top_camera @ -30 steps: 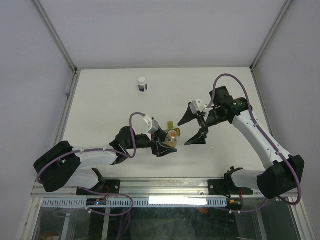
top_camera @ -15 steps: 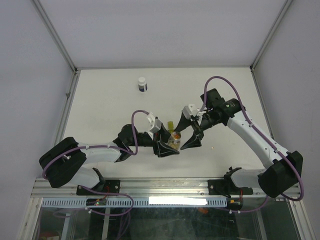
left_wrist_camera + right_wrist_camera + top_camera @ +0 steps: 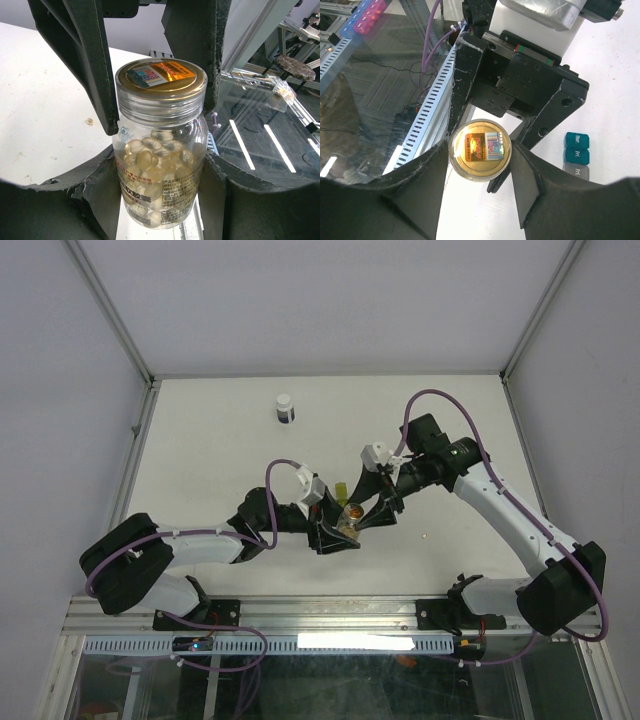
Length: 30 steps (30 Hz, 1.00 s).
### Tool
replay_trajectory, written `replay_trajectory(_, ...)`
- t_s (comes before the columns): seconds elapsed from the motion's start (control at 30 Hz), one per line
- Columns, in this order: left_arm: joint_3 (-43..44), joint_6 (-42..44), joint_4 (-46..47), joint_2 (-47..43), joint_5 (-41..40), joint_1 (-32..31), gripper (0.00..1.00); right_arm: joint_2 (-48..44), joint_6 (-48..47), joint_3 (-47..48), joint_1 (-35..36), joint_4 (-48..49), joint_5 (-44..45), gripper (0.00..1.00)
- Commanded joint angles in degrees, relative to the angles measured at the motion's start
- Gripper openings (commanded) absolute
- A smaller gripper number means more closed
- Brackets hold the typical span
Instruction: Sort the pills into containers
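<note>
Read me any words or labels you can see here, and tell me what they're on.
"Thur": on one teal compartment.
"Fri": on the other teal compartment.
Lettering on the grey compartment: cut off, unreadable.
Label on the jar and sticker on its lid: print too small to read.

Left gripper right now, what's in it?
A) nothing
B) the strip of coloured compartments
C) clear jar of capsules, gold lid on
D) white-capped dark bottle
C: the left wrist view shows the left gripper clamped on the body of the clear jar, with the gold lid on and pale capsules inside.
</note>
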Motion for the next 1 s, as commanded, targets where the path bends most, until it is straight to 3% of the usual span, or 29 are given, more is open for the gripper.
replay_trajectory(0.0,2.22,1.77,0.86,-0.66,-1.85,0.00,0.00,-1.35,4.63,0.80,0.81,3.60,-0.95,0.53)
replay_trajectory(0.3,2.42,2.70,-1.01,-1.21,-3.04,-0.02,0.00,-1.49,7.37,0.19,1.00,5.33,0.03,0.43)
replay_trajectory(0.5,2.14,3.90,-2.55,-2.60,-7.18,-0.11,0.00,-2.23,11.59,-1.15,1.21,8.82,3.70,0.25)
replay_trajectory(0.6,1.79,6.10,-4.81,-4.55,-15.18,-1.14,0.00,-2.80,19.81,-2.73,1.26,14.31,8.95,0.19)
replay_trajectory(0.7,2.18,8.48,-8.53,-6.05,-31.00,-3.64,0.00,-2.81,28.26,-4.44,1.25,21.32,16.17,0.10)
replay_trajectory(0.83,4.69,9.01,-12.67,-5.06,-46.40,-6.20,0.00,-1.74,37.01,-6.85,1.20,28.62,25.50,0.05)
replay_trajectory(0.97,7.22,9.77,-15.99,-3.08,-51.91,-6.93,0.00,-1.21,41.09,-6.88,0.84,31.34,31.10,0.05)
